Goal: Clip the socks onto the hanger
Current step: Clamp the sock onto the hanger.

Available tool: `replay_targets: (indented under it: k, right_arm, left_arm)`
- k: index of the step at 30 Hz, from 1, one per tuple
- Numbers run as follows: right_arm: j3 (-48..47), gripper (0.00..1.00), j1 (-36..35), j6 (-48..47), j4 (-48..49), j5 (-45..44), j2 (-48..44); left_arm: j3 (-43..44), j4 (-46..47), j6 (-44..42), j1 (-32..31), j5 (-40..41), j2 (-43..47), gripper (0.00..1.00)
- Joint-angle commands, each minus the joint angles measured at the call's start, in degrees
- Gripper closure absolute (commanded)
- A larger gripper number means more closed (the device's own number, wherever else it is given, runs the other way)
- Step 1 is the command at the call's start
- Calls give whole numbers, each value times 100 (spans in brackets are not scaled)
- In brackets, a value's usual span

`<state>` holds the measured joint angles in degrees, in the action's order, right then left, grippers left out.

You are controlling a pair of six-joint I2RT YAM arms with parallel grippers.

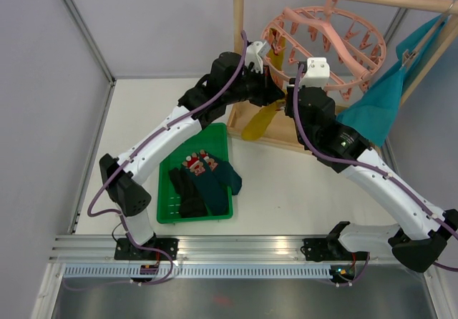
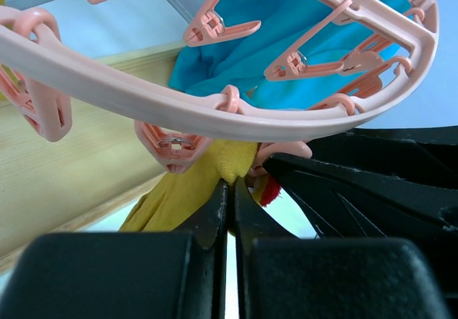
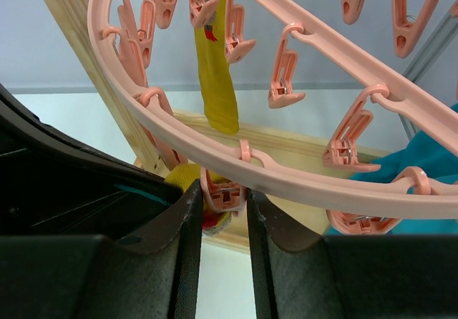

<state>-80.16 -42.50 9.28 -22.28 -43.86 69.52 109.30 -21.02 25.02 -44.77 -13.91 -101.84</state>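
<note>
Left gripper raised to hanger, pinched tight on yellow sock just under its rim — right gripper raised alongside, squeezing clip on hanger.

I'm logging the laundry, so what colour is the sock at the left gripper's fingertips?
Mustard yellow; the sock shows best in the left wrist view.

Both arms share one build: white tubular links on the left arm and right arm, bulky black joint housings, purple cables looped alongside, a white camera box at each wrist, and matte black jaws.
</note>
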Motion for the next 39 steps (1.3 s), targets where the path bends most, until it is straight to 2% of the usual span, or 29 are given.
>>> replay_targets:
  k: [1,6,9,12,13,15,20,25,31,39]
  right_arm:
    - [-17,100,23,4,216,-114,-140]
    - [-52,100,23,39,198,-44,-140]
    - [-78,93,23,91,137,8,-140]
    - [-87,73,23,153,75,70,-158]
    - [-96,62,23,171,58,114,-175]
    - [-114,48,23,223,-4,184,-210]
    - [-219,27,23,346,-205,623,-342]
    - [-421,19,23,469,-478,1150,-438]
    - [-422,17,31,566,-628,1889,-843]
    - [-254,14,23,522,-830,1942,-1511]
  left_arm:
    - [-49,352,240,30,-217,279,98]
    - [-101,388,267,30,-261,253,98]
    - [-101,396,276,30,-270,235,98]
    - [-84,405,267,30,-287,235,98]
    - [-84,414,250,30,-288,235,98]
    - [-66,379,250,30,-288,244,98]
    - [-84,370,232,30,-252,235,97]
    - [-101,361,249,100,-147,270,94]
    - [-154,317,249,355,-129,367,92]
    - [118,151,162,794,-217,279,89]
